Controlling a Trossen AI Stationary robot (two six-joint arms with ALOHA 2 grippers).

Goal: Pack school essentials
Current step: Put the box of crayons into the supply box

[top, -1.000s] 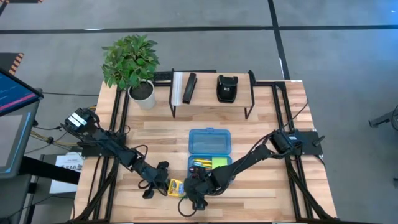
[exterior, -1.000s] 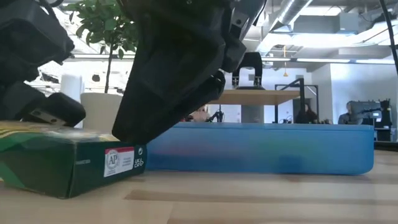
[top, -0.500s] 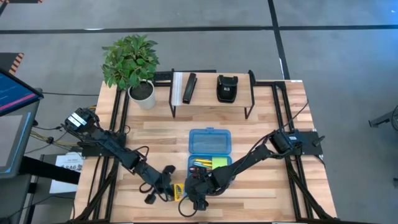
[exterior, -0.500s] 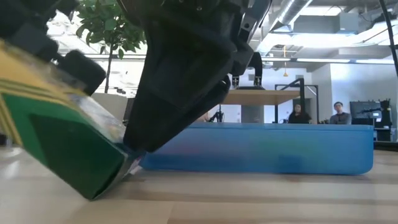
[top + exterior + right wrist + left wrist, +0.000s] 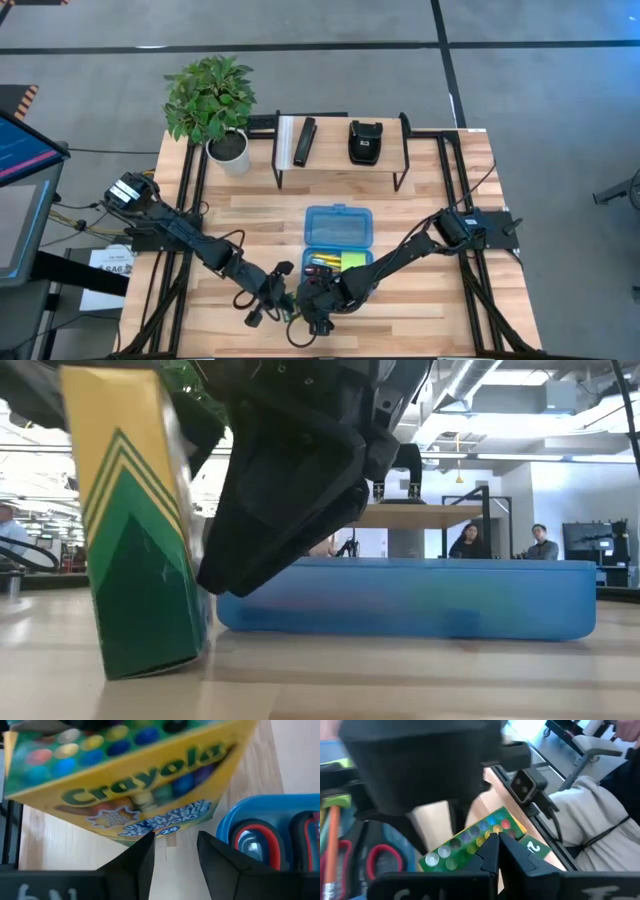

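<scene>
The left gripper [image 5: 272, 300] has its two dark fingers [image 5: 490, 851] pressed together, with nothing between them. Their tips touch the face of the green and yellow cardboard crayon box [image 5: 135, 525]. The box stands upright on one end on the light wooden table [image 5: 420, 215], near the front edge, between the two grippers.

The right gripper [image 5: 308, 312] is just beside the box on the other side. Its fingers [image 5: 136, 860] are apart, and the printed yellow face of the box [image 5: 135, 775] is right in front of them; they hold nothing.

Just behind the box lies the open blue plastic case [image 5: 337, 240]. In its front half lie the red-handled scissors [image 5: 257, 842], yellow and orange pencils [image 5: 322, 264] and a lime-green sticky-note pad [image 5: 353, 262].
</scene>
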